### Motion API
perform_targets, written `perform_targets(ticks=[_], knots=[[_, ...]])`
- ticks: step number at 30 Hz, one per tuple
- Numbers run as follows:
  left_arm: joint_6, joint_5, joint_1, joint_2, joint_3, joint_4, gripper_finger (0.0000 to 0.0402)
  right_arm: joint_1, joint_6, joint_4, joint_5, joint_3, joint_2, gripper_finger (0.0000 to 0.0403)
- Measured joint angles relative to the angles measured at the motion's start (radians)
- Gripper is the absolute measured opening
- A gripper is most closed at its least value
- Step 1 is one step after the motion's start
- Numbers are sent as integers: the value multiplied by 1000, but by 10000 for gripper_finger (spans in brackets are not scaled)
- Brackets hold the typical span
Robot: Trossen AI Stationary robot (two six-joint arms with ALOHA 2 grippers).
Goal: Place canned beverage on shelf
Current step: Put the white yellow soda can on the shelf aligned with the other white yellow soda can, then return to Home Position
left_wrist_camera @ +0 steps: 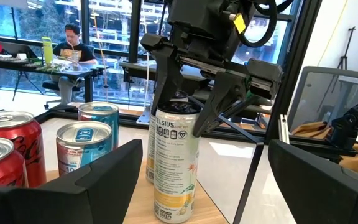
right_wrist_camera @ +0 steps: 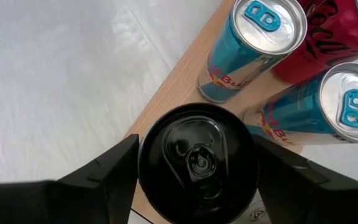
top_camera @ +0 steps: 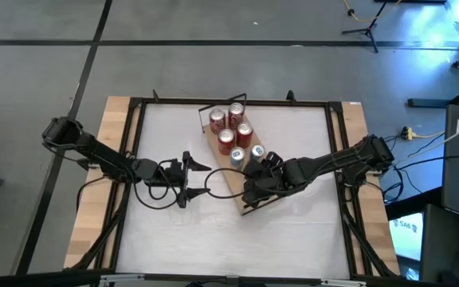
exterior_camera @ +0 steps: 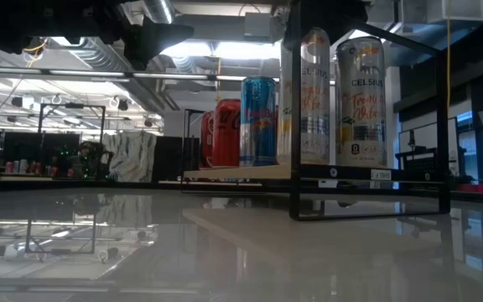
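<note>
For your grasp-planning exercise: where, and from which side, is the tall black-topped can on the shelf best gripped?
Grip the black-topped can across its upper sidewall, from straight above, as the right gripper straddles it now. It stands upright and round, and neighbouring blue cans crowd one side on the shelf.

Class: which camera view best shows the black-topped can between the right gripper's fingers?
The right wrist view: the black-topped can fills it from above, between the right gripper fingers. The left wrist view shows its side; the high view hides it; the low view shows two tall cans.

The right end effector (right_wrist_camera: 194, 171) has its two dark fingers (right_wrist_camera: 107, 171) on either side of a black-topped can (right_wrist_camera: 196, 163) standing on the light-wood shelf board (right_wrist_camera: 173, 93). Just beside it stand two slim blue cans with silver lids (right_wrist_camera: 253, 46), a red can (right_wrist_camera: 328, 37) behind them, white tabletop (right_wrist_camera: 61, 81) alongside
</note>
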Motion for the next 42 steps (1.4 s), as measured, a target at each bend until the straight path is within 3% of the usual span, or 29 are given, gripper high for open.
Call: perform_targets(ticks=[5, 13, 16, 25, 33, 42], knots=[[0, 0, 0, 0, 0, 0, 339, 0, 1, 0, -1, 0, 0, 284], [0, 0, 0, 0, 0, 0, 339, 0, 3, -1, -29, -2, 3, 377], [0, 0, 0, 0, 0, 0, 339, 0, 3, -2, -27, -2, 3, 396], [0, 0, 0, 0, 0, 0, 339, 0, 1, 3, -1, 2, 1, 384], [0, 0, 0, 0, 0, 0, 339, 0, -80, -22, 4, 91, -15, 383], [8, -11, 0, 0, 0, 17, 339, 0, -159, -56, -112, 216, -17, 383]])
